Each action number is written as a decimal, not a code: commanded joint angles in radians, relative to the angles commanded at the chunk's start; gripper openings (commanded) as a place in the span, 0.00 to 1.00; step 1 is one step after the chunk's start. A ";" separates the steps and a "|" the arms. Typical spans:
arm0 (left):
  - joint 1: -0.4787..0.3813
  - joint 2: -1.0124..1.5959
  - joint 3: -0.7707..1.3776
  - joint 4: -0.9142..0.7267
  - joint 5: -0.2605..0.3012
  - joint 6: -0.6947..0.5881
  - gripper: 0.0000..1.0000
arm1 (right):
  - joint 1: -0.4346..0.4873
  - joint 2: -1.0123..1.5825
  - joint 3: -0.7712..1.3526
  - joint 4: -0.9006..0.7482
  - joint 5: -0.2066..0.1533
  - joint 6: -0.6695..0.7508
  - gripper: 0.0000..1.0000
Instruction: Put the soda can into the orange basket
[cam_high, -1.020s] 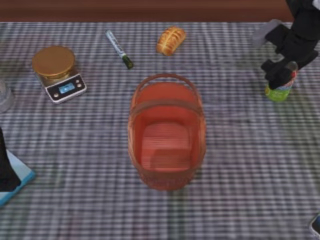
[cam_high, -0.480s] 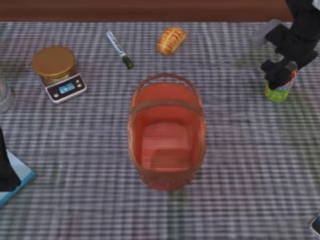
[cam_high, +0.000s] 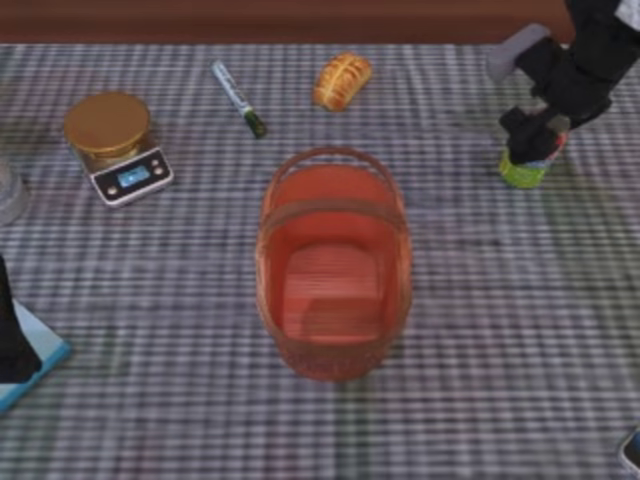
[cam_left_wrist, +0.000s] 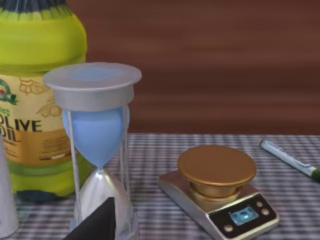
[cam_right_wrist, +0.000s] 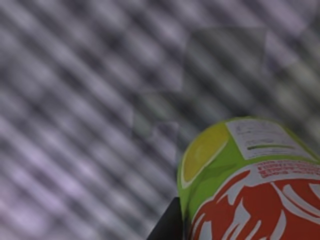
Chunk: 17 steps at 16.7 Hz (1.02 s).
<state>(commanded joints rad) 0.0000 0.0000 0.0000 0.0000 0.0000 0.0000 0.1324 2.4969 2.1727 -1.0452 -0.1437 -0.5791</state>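
The soda can (cam_high: 522, 170), red above and lime-green below, hangs near the table's far right with my right gripper (cam_high: 533, 135) shut on it from above. In the right wrist view the can (cam_right_wrist: 240, 190) fills the corner, off the checked cloth, with one dark finger (cam_right_wrist: 169, 227) against its side. The orange basket (cam_high: 404, 262) stands in the middle of the table, handle arched across it, nothing inside, well to the left of the can. My left arm (cam_high: 10, 335) is parked at the left edge.
A golden-topped scale (cam_high: 115, 145), a marker pen (cam_high: 238, 98) and a bread roll (cam_high: 342, 80) lie along the far side. In the left wrist view stand an hourglass (cam_left_wrist: 97, 145) and an olive oil bottle (cam_left_wrist: 35, 95). A blue flat object (cam_high: 40, 365) lies at the left edge.
My right gripper has carried the soda can left and toward the far side, closer to the basket. The basket and the left arm have not moved.
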 joint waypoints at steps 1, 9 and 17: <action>0.000 0.000 0.000 0.000 0.000 0.000 1.00 | 0.008 -0.014 -0.029 0.063 -0.034 0.020 0.00; 0.000 0.000 0.000 0.000 0.000 0.000 1.00 | 0.091 -0.171 -0.402 0.846 -0.422 0.273 0.00; 0.000 0.000 0.000 0.000 0.000 0.000 1.00 | 0.179 -0.383 -0.815 1.634 -0.820 0.535 0.00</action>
<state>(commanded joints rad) 0.0000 0.0000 0.0000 0.0000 0.0000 0.0000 0.3115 2.1140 1.3582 0.5884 -0.9638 -0.0442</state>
